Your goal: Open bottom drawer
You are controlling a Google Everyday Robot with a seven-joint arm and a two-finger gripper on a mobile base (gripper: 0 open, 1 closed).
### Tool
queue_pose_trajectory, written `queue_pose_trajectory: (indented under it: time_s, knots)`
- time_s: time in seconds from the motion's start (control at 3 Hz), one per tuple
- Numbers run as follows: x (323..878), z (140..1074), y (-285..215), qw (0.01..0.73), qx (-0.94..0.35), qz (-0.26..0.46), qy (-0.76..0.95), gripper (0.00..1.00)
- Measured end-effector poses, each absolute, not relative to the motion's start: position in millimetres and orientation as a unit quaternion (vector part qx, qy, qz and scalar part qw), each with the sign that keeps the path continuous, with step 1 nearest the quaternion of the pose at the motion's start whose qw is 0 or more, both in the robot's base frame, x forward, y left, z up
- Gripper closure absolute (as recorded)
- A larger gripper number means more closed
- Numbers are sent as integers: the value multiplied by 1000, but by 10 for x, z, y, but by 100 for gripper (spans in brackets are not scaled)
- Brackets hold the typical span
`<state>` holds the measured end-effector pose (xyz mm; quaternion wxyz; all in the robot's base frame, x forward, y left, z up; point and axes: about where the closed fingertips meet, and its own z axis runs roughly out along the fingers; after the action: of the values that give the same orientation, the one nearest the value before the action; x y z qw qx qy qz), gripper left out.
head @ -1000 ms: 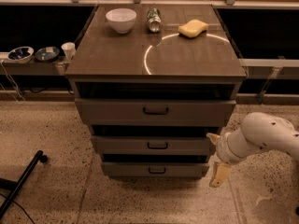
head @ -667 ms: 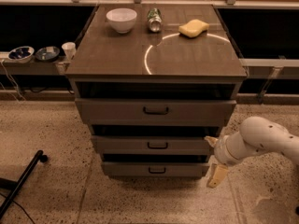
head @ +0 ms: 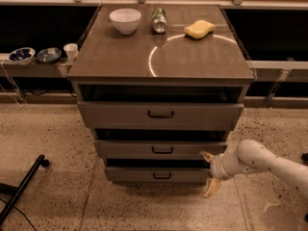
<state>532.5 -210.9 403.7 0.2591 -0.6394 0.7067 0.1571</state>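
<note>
step: approach - gripper (head: 210, 172) by the end of bottom drawer (head: 130, 174), fingers spread wide | next: shift across to handle (head: 162, 175), pinch, pull

A white bowl (head: 125, 20), a lying can (head: 158, 20) and a yellow sponge (head: 199, 29) sit on the bench (head: 192, 61); the pincer (head: 210, 172) hangs low at its right.

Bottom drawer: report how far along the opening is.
Done: nothing visible. The bottom drawer shows none of its inside, and its handle is untouched. In hand: the gripper is at the drawer's right end with its fingers spread, off to the right of the handle. Left: reach the handle, grip it and pull the drawer out.
</note>
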Motion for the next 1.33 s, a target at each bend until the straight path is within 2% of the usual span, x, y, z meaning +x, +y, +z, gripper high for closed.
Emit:
queue_pose_trajectory:
  time_s: [0.67,1.33]
  knots:
    - [5337,3079,-2057,287,-631,209,690,0]
    - [5489,2790,-2127,299,-613,192,705,0]
